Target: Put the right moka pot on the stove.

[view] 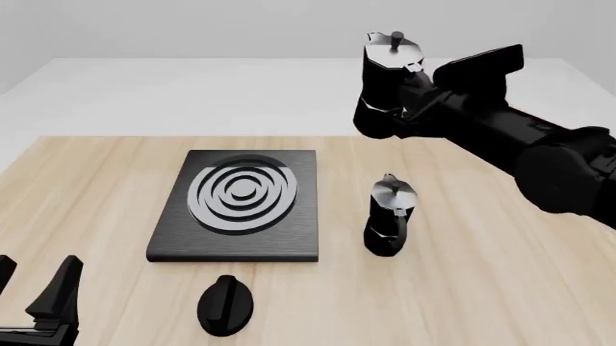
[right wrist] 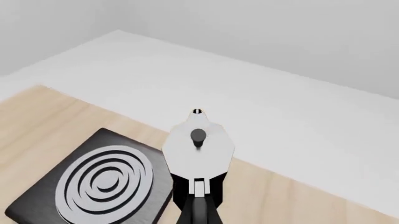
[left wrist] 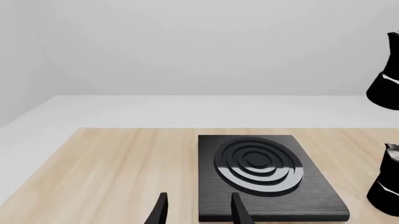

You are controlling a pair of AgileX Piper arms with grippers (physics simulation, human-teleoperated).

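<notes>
The right moka pot (view: 388, 79), black with a silver lid, hangs high in the air above the table's far side, right of the stove. My right gripper (view: 418, 88) is shut on its handle side. In the right wrist view I look down on its lid (right wrist: 198, 145), with the stove (right wrist: 106, 183) below and to one side. The stove (view: 241, 203) is a black slab with silver rings, and nothing stands on it. My left gripper (view: 39, 297) is open and empty at the near left, and its fingers (left wrist: 160, 211) point toward the stove (left wrist: 268, 173).
A second moka pot (view: 390, 216) stands on the table just right of the stove and below the lifted pot; it also shows in the left wrist view (left wrist: 385, 186). A small black round knob (view: 226, 306) lies near the stove's front edge.
</notes>
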